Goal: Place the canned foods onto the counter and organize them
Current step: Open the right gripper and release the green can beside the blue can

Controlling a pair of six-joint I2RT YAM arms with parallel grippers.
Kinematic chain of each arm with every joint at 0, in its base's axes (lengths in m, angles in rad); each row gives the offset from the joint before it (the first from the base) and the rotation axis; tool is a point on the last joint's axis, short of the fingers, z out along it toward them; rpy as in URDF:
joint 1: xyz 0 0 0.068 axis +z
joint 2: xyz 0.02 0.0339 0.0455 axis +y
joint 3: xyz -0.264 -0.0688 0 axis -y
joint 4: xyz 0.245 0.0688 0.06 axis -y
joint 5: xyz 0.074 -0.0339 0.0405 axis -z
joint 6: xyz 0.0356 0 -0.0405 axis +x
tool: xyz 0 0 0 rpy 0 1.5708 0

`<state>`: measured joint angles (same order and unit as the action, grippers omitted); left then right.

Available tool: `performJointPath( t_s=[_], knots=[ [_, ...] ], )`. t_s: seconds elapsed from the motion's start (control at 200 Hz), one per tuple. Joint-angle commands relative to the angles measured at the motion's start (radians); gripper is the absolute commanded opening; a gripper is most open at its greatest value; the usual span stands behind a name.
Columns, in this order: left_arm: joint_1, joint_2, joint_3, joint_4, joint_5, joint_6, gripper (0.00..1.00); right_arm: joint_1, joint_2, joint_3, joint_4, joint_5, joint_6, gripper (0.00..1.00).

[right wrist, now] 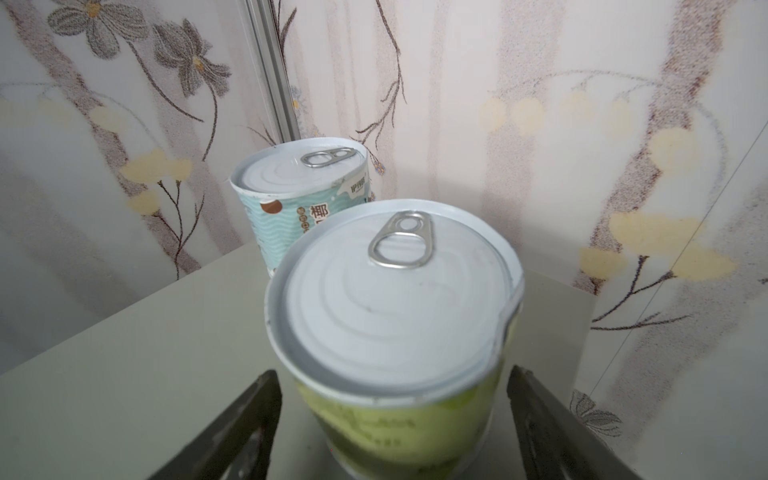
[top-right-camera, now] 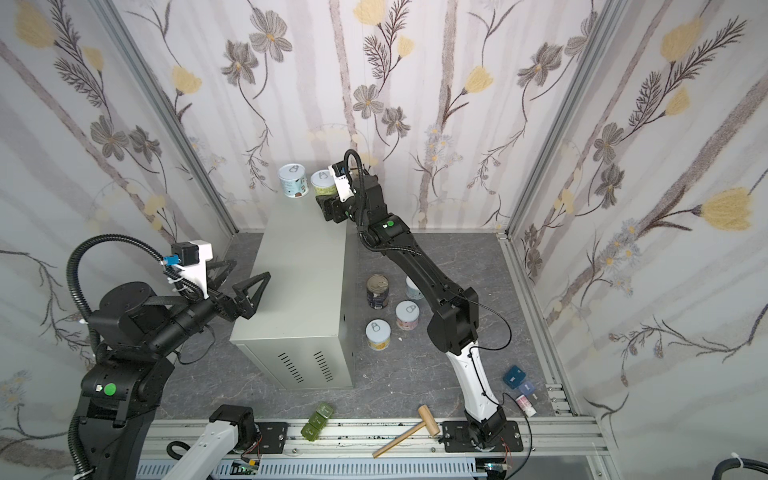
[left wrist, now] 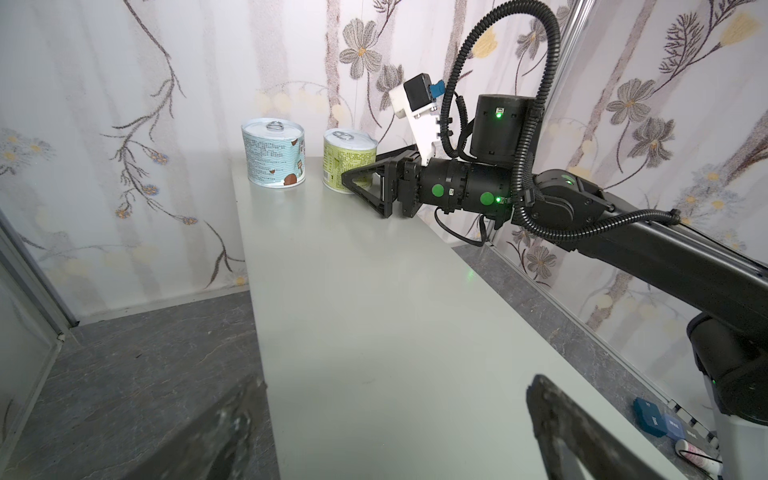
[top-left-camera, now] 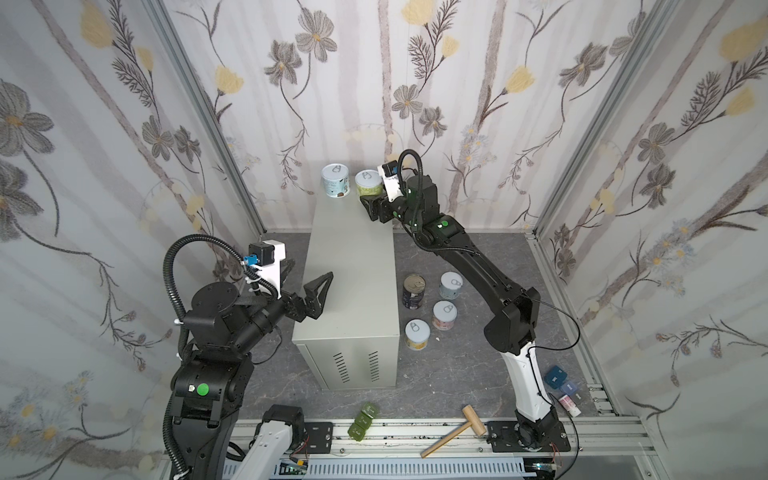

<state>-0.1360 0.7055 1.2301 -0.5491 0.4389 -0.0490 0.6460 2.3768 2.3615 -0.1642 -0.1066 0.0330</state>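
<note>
Counter (top-left-camera: 353, 270) holds two cans (top-left-camera: 335, 181), floor (top-left-camera: 469, 365) four; left hand (top-right-camera: 250, 268) gapes empty, right hand (right wrist: 390, 372) open astride green can (right wrist: 395, 299).

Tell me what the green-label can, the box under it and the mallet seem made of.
The green-label can: probably metal, with a ringed matte pale lid, a shiny pull tab and a printed label. The box: seemingly painted sheet metal, satin beige-grey, with punched vent slits. The mallet: bare pale wood, judging by colour; grain too small to see.
</note>
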Motion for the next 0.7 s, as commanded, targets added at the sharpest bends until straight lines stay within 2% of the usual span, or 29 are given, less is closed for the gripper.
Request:
performJointPath(
  t_s=[0.0,0.694],
  knots=[
    [0.001,-0.001,-0.003,0.037,0.01,-0.003,1.0,0.001,-0.024,-0.024,0.031,0.025,-0.02,0.8],
    [0.001,-0.015,0.002,0.024,0.003,0.001,1.0,-0.003,0.044,0.043,0.073,0.034,-0.002,0.64]
  ],
)
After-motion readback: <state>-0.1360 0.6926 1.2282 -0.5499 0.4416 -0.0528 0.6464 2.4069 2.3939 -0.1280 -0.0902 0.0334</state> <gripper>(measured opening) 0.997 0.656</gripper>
